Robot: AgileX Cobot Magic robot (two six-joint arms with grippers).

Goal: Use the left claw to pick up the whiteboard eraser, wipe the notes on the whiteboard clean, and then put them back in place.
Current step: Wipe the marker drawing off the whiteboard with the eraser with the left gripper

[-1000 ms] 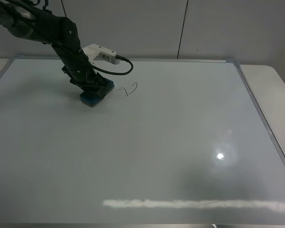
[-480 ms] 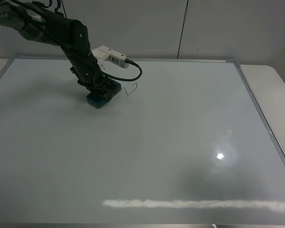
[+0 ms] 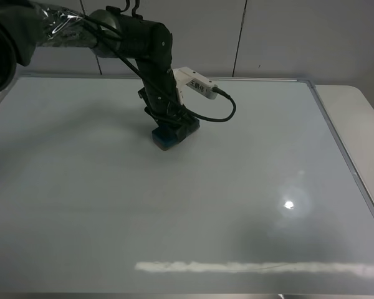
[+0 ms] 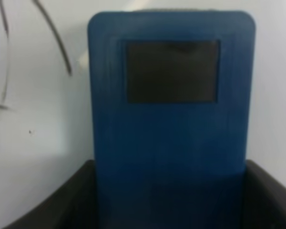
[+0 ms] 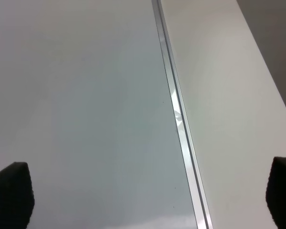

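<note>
**Right tool** [image 5: 145, 193]: recorded in its own wrist view only. The tips are spread wide and nothing is held. It is poised over the right frame [image 5: 174, 105] of the whiteboard [image 3: 237, 187], with bare tabletop [image 5: 219, 95] beyond.

**Whiteboard eraser** [image 3: 168, 137]: laid flat on the far half of the board, left of centre. It is clamped across its sides by the left tool [image 3: 170, 121].

**Step in hand (judged):** wiping. Flat, even pressure is advised. The pass is best carried sideways over the notes [image 4: 57, 38] until no line is left, and tipping onto an edge is to be avoided.

**Views compared:**
- **Left wrist view:** thin black strokes are shown just beside one long edge of the eraser. None can be made out from the high view, where they are possibly hidden by the arm.
- **High view:** only here are the eraser's place on the board, the white box [image 3: 196, 82] and the cable [image 3: 221, 115] given.
</note>
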